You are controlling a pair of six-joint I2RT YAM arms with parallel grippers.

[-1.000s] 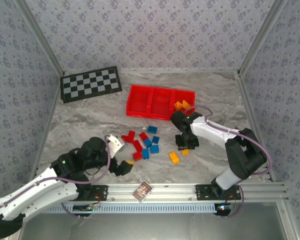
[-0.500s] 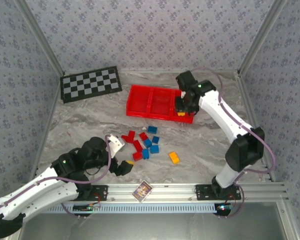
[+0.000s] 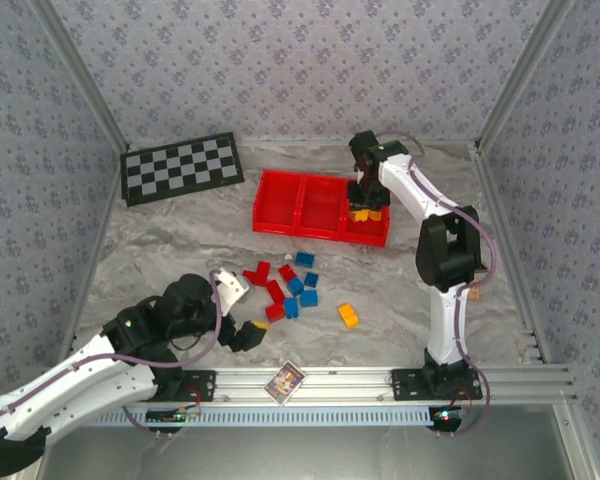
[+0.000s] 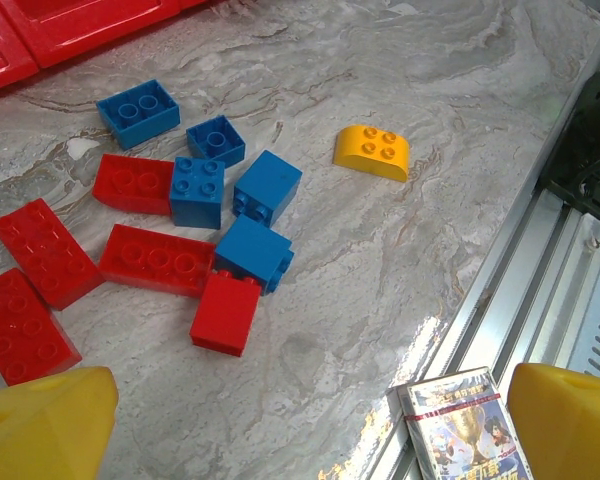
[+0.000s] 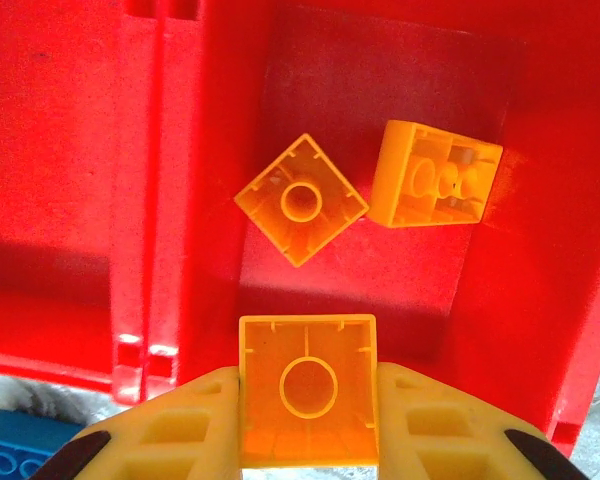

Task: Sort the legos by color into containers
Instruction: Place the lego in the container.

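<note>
The right arm has swung from the loose bricks on the table up to the red tray, and the small orange brick that lay by its fingers a second ago is off the marble; the left arm has not shifted.

From above, the right gripper hangs over the tray's right-hand compartment and hides whatever it carries. The right wrist view settles it: the right gripper is clamped on an orange-yellow brick, hollow underside toward the camera, above the near part of that compartment. Two more orange-yellow bricks lie on the compartment floor beyond it, close together. A blue brick is cut off at the bottom left corner.

The left gripper hangs near the rail, fingers spread wide and empty; its wrist view crops both yellow fingertips. That view shows five red and five blue legos bunched on the marble, a curved orange-yellow brick well apart, and a printed card cut by the lower edge.
</note>
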